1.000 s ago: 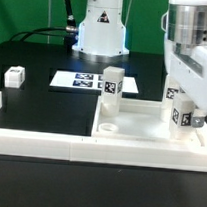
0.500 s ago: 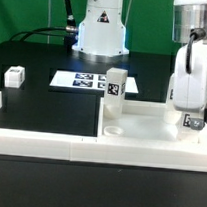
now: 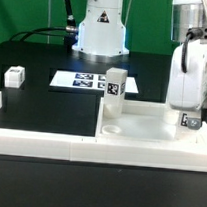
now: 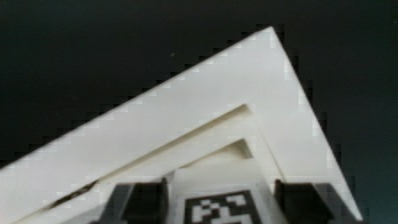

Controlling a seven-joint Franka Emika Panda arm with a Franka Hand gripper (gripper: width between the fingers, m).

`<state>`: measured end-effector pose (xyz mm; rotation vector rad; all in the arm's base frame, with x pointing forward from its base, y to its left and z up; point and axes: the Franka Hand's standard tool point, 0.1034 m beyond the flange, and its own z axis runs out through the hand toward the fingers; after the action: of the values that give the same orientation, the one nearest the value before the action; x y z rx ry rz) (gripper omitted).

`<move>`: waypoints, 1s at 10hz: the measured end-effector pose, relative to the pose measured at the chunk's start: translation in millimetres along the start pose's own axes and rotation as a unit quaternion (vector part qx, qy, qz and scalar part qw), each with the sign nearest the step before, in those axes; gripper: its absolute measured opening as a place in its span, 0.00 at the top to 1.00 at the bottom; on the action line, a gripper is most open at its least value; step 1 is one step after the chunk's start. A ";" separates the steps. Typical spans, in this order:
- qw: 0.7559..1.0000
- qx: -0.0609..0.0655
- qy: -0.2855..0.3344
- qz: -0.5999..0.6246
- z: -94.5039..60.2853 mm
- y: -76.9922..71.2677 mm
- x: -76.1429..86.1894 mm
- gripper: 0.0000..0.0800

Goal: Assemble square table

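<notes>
The white square tabletop [image 3: 145, 120] lies flat at the exterior view's right, inside the corner of the border wall. One white tagged leg [image 3: 115, 87] stands upright at its far left corner, and a round hole [image 3: 111, 128] shows at its near left corner. My gripper [image 3: 191, 116] is shut on another tagged leg [image 3: 191, 122] and holds it low over the slab's right side. In the wrist view the leg [image 4: 221, 208] sits between my fingers [image 4: 135, 202], with a corner of the tabletop [image 4: 214, 110] beyond it. A third leg [image 3: 14, 77] lies loose on the black table at the left.
The marker board [image 3: 85, 81] lies behind the standing leg. The long white border wall [image 3: 49, 143] runs along the front and up the left edge. The robot base [image 3: 102, 31] stands at the back.
My gripper has shifted slightly with the leg in it, still low over the slab's right side. The tabletop and its standing leg have also shifted slightly.
</notes>
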<state>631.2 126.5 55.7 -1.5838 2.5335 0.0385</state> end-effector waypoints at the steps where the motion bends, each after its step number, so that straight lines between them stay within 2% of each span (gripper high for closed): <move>1: 1.000 0.000 0.000 -0.013 0.0 -0.2 0.0 0.64; 2: 0.999 0.002 0.000 -0.035 -0.3 -0.3 -0.5 0.50; 3: 0.994 0.011 -0.003 -0.110 -3.4 0.0 -2.9 0.33; 4: 0.981 0.015 -0.004 -0.195 -12.4 -2.7 -9.7 0.23; 5: 0.964 0.028 -0.005 -0.266 -13.2 2.6 -10.1 0.23; 6: 0.959 0.022 -0.002 -0.283 -10.8 5.0 -6.8 0.20; 8: 0.935 0.024 0.000 -0.354 -11.0 2.1 -6.1 0.19; 9: 0.912 0.025 0.003 -0.408 -10.5 0.3 -3.5 0.19; 10: 0.854 0.032 0.016 -0.519 -11.4 -8.7 4.3 0.19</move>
<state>635.9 117.6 66.8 -2.6612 1.3479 -0.1933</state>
